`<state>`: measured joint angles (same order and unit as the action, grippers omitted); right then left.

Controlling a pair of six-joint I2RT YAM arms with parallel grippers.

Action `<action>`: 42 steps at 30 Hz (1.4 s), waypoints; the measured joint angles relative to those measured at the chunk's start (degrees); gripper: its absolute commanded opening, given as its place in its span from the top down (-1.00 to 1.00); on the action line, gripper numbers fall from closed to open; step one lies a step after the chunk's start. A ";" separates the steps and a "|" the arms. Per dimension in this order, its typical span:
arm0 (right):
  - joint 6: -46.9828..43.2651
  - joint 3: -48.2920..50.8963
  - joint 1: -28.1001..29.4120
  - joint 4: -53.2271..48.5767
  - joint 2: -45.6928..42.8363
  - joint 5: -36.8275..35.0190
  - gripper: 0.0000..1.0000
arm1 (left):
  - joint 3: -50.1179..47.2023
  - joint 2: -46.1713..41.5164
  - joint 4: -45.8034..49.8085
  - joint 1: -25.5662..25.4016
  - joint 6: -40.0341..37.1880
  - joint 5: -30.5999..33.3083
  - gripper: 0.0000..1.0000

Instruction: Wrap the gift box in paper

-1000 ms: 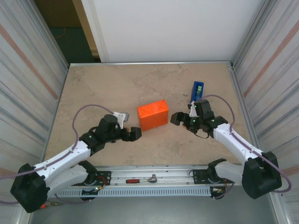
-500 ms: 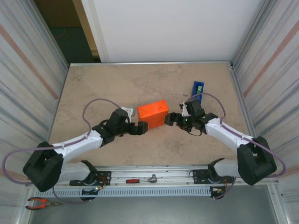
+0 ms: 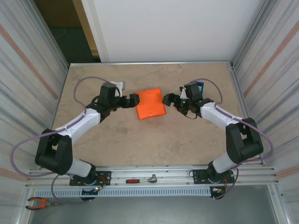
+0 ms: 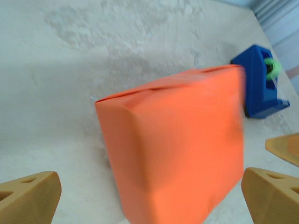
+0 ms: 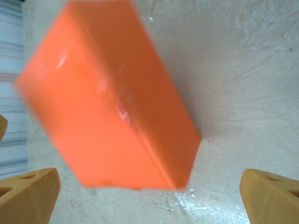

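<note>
The paper [image 3: 151, 103] is wrapped right round the box, mid-table a bit toward the far edge. The left gripper [image 3: 134, 100] and right gripper [image 3: 167, 99] flank it, both wide open and tipping it over between them. My worry is a lopsided nudge skidding it sideways, or a finger snagging a fold and popping the wrap open.

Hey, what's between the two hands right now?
The orange paper-wrapped box is between the open left hand and the open right hand, as the top view shows.
</note>
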<state>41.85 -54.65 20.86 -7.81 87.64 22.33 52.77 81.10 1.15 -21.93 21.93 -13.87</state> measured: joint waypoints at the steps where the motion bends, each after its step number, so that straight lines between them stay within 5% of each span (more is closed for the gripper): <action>1: -0.11 0.04 -0.28 -0.42 -0.79 -0.04 -0.96 | 0.46 -0.66 0.85 0.57 -0.52 -0.04 -0.98; 7: -2.05 0.13 -3.37 -5.22 -6.29 -5.20 -0.97 | 1.75 -4.24 5.53 3.98 -4.33 1.55 -0.98; 14: -6.14 5.49 -9.49 -7.28 -16.94 -22.01 -0.96 | -4.11 -12.87 5.84 12.96 -8.24 8.46 -0.98; 20: -14.36 12.00 -14.29 -2.38 -19.17 -36.57 -0.96 | -22.10 -23.10 -7.39 15.89 -16.55 18.88 -0.98; 24: -20.13 15.26 -16.48 3.76 -16.44 -41.66 -0.97 | -30.38 -21.97 -15.26 15.89 -19.89 22.38 -0.98; 37: -32.13 25.83 -19.80 33.00 -4.02 -37.92 -0.96 | -31.30 3.48 -42.84 18.25 -25.38 19.61 -0.98; 42: -32.59 32.83 -23.19 48.74 -0.35 -33.97 -0.96 | -30.88 5.77 -44.28 19.47 -25.79 15.26 -0.98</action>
<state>9.26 -21.82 -2.33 40.93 87.29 -11.64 21.89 86.87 -43.13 -2.46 -3.86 1.39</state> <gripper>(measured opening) 0.981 0.989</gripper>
